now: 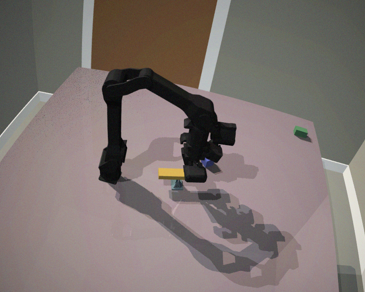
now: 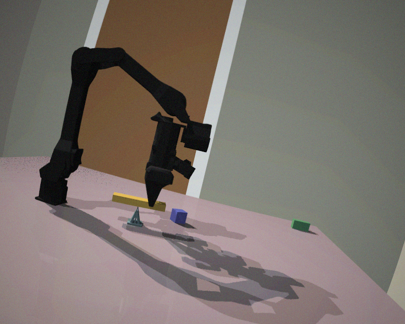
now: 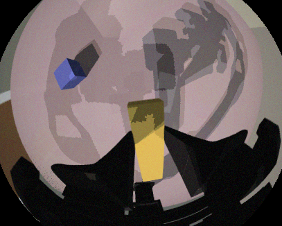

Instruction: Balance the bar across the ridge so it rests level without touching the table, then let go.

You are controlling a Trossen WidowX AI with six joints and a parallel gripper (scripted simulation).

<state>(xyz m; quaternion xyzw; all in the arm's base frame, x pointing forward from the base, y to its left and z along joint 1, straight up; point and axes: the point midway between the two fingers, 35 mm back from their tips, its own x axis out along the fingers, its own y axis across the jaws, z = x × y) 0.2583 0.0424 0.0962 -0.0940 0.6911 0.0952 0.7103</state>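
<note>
The yellow bar point(image 1: 171, 173) point(image 2: 128, 201) point(image 3: 152, 157) is held above the table, close to level. My gripper point(image 1: 193, 175) point(image 2: 151, 204) point(image 3: 147, 132) is shut on it, off its middle, toward the end farther from the arm's base. The small teal ridge point(image 1: 177, 186) point(image 2: 135, 220) stands on the table with its narrow top up. In the exterior view its tip appears at the bar's lower edge, near the bar's middle; whether they touch I cannot tell. In the top view the bar hides the ridge's top. The ridge is not visible in the wrist view.
A blue cube point(image 1: 207, 162) point(image 2: 178, 216) point(image 3: 68, 75) is on the pink table point(image 1: 66, 245) point(image 2: 56, 285), just beyond the bar's held end. A green block point(image 1: 300, 131) point(image 2: 300, 225) lies far off near the table's right edge. The arm's shadows fall around the ridge.
</note>
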